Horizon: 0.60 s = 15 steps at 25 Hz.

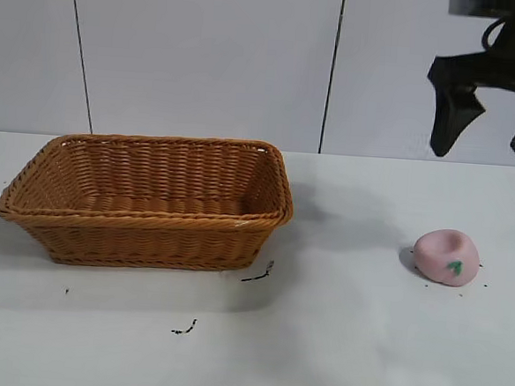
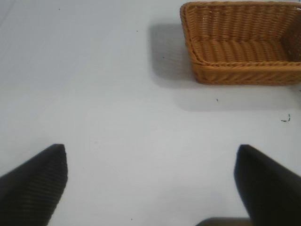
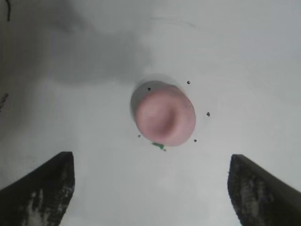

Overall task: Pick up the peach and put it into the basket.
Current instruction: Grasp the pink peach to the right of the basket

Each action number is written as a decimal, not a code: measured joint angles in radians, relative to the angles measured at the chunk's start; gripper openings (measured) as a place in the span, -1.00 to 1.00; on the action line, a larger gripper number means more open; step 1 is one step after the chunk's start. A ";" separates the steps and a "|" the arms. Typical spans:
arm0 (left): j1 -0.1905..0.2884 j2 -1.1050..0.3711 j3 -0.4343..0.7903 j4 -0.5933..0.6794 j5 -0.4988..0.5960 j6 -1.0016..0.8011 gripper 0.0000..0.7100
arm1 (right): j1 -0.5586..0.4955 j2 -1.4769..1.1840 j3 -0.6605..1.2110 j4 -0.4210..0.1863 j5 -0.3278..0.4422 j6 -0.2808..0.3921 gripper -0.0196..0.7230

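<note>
- Hanging high at the 1 o'clock corner of the exterior view, the right tool (image 1: 489,130) points its two dark fingers (image 1: 453,118) downward, spread wide with nothing between them.
- From there the peach (image 1: 447,257) lies below it on the white counter (image 1: 336,340), toward 4 o'clock of the scene, and the tool is well clear of it.
- In the right wrist view the right tool (image 3: 150,188) looks straight down on the peach (image 3: 165,118); the fruit sits ahead of the gap between the two fingers (image 3: 44,190), touching neither.
- The peach shows a dimple on its upper side and a small green leaf mark on the side facing the exterior camera; a few dark specks (image 3: 188,82) lie around it.
- The basket (image 1: 147,198) stands upright at about 9 o'clock of the exterior view, well apart from the peach, and nothing lies in the part of its inside that shows.
- Small dark scraps (image 1: 258,275) lie on the counter just beside the basket's near right corner.
- The left tool (image 2: 150,183) appears only in the left wrist view, held above bare counter with fingers (image 2: 35,186) wide apart; the basket (image 2: 244,73) is farther off ahead of it.
</note>
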State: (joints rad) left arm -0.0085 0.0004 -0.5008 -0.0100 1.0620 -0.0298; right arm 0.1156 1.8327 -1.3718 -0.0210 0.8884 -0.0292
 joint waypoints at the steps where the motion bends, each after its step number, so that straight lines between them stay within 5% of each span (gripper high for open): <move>1: 0.000 0.000 0.000 0.000 0.000 0.000 0.95 | 0.000 0.026 0.000 -0.015 -0.016 0.005 0.70; 15: 0.000 0.000 0.000 0.000 0.000 0.000 0.95 | -0.001 0.257 0.000 -0.046 -0.092 0.051 0.70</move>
State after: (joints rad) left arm -0.0085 0.0004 -0.5008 -0.0100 1.0620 -0.0298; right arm 0.1145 2.0897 -1.3718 -0.0668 0.7962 0.0216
